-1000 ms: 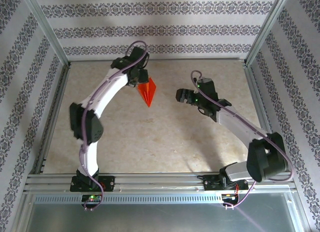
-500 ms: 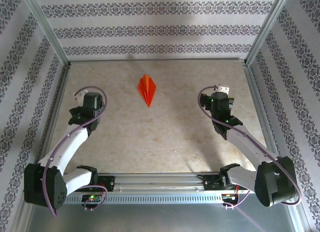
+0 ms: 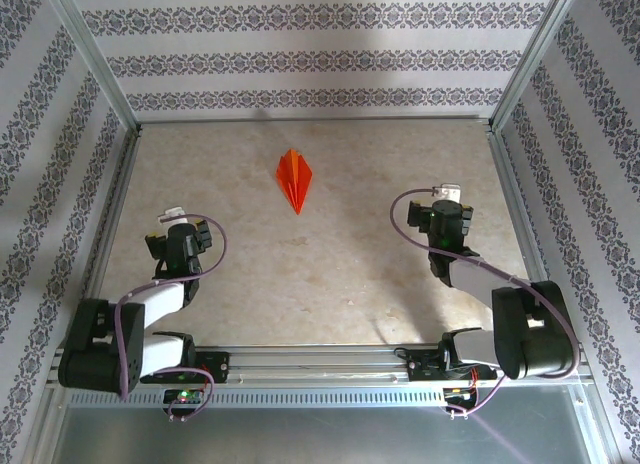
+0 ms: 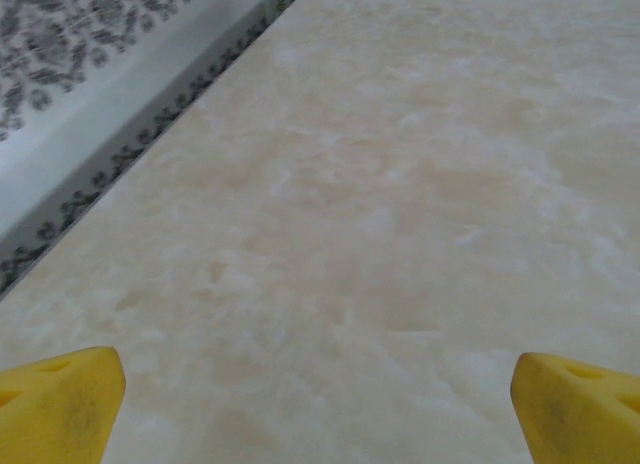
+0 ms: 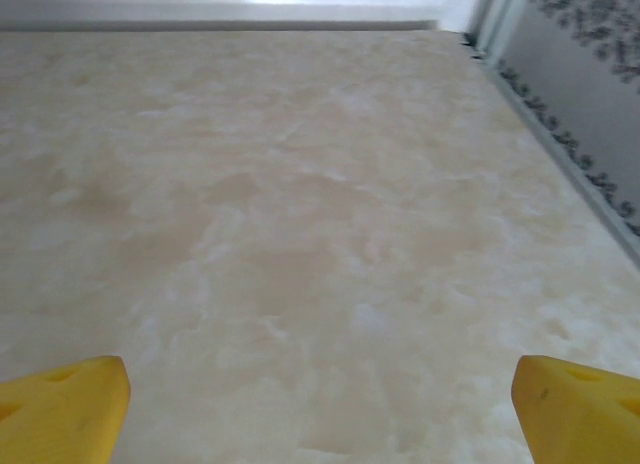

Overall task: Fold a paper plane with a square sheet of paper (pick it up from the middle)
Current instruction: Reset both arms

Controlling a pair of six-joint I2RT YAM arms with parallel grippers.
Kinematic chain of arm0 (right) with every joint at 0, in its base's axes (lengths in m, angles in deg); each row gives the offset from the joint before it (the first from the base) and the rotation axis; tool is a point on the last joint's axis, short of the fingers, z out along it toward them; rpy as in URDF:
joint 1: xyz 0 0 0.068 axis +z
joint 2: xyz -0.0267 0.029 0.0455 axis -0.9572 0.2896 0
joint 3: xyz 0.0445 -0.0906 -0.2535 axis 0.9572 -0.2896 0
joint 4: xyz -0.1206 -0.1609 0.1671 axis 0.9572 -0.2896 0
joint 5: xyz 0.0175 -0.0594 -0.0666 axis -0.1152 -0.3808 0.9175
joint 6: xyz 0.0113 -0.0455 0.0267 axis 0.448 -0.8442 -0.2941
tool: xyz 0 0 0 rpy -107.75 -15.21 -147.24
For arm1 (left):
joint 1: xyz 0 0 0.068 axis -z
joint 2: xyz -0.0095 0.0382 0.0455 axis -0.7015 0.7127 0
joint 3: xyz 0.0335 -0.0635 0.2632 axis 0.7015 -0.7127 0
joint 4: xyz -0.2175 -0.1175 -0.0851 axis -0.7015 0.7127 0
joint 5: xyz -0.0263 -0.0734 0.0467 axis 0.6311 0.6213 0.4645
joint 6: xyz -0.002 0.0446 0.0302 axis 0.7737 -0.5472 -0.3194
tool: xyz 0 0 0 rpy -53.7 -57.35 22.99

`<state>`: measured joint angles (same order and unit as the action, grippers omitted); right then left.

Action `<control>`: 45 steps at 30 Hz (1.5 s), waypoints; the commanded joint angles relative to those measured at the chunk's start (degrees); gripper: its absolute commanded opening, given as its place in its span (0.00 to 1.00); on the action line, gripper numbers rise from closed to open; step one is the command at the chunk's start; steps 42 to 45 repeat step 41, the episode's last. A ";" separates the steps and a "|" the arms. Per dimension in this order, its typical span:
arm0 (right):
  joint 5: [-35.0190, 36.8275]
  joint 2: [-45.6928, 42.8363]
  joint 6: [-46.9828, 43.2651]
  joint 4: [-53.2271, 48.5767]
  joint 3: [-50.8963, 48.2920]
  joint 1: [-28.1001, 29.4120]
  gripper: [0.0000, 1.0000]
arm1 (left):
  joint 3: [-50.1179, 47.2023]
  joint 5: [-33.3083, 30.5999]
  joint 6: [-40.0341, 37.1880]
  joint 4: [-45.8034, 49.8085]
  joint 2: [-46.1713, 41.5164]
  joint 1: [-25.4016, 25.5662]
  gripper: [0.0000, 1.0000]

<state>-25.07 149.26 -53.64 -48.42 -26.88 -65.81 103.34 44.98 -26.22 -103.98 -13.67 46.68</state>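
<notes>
The orange-red paper plane (image 3: 295,179) lies alone on the marble table in the far middle, a narrow dart with its point toward the arms. The flat square sheet is not in view. My left gripper (image 3: 175,224) is pulled back near the left front, far from the plane. My right gripper (image 3: 447,206) sits back at the right, also well apart from it. In the left wrist view the left gripper (image 4: 320,404) stands open, yellow fingertips (image 4: 60,399) wide apart over bare table. In the right wrist view the right gripper (image 5: 320,404) is open the same way, fingertips (image 5: 575,404) far apart.
Patterned walls with metal frame posts (image 3: 95,69) enclose the table on the left, back and right. A metal rail (image 3: 320,359) carrying both arm bases runs along the near edge. The left wall's base (image 4: 110,174) is close beside the left gripper.
The left gripper moved away from the plane and the arm folded back to the left front. The right arm drew back to the right. The plane stays lying where it was.
</notes>
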 commanded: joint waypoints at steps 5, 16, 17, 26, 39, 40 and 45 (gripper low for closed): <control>-11.63 3.58 -4.42 16.74 -3.16 -3.84 0.98 | 2.21 13.71 -3.98 -17.61 8.24 -1.74 0.99; -16.96 11.12 -4.05 23.60 -3.15 -5.74 0.98 | 4.27 15.75 -4.47 -25.14 19.59 -1.96 0.99; -17.02 11.24 -3.81 23.02 -2.86 -5.92 0.98 | 4.91 15.75 -4.22 -22.76 19.09 -1.96 0.99; -17.79 11.60 -2.47 22.10 -2.04 -7.09 0.98 | 5.97 16.74 -5.25 -21.58 19.43 -1.60 0.99; -17.80 11.59 -2.47 22.10 -2.04 -7.09 0.98 | 6.29 17.02 -5.36 -20.83 19.45 -1.60 0.99; -17.87 11.59 -2.47 22.10 -2.04 -7.09 0.98 | 6.22 17.07 -5.36 -21.02 19.46 -1.60 0.99; -17.84 11.60 -2.45 22.10 -2.04 -7.09 0.98 | 6.20 17.11 -5.36 -21.24 19.40 -1.60 0.99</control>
